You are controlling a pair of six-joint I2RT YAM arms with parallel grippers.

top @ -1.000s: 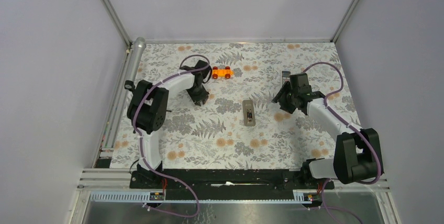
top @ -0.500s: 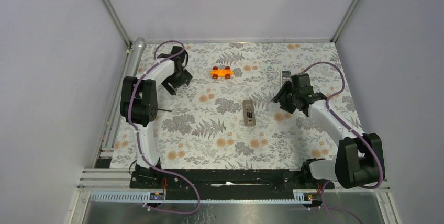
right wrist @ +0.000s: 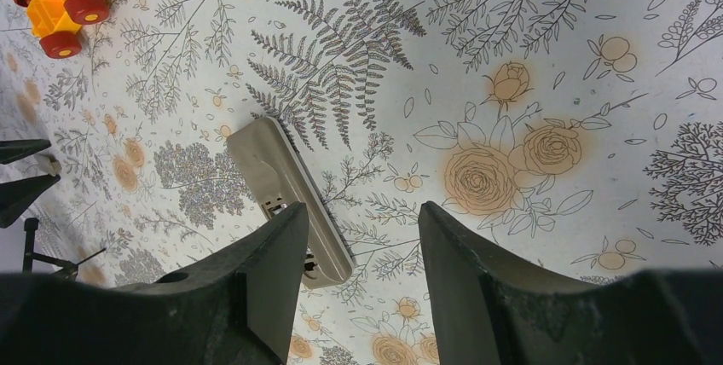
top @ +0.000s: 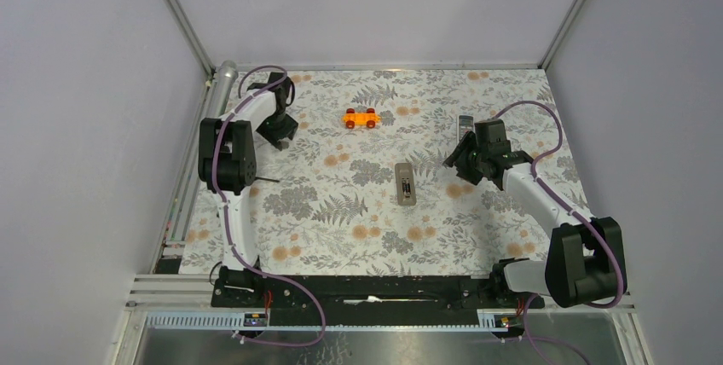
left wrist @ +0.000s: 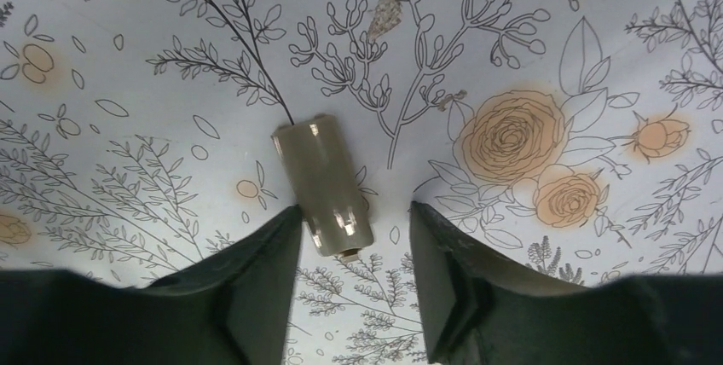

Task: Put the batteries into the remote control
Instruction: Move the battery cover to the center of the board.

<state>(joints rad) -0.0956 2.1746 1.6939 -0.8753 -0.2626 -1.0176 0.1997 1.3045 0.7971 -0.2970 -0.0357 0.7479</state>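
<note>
An orange toy car (top: 361, 118) with red wheels is seen parked on the floral-printed cloth (top: 341, 237), toward the far edge. A silver tube (top: 223, 84) is laid along the far-left corner. A small pale handset (top: 465, 122) is spotted at far right.

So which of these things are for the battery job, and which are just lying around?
For the job:
- remote control
- grey-brown cover piece, likely its battery lid

Just lying about:
- orange toy car
- small device, far right
</note>
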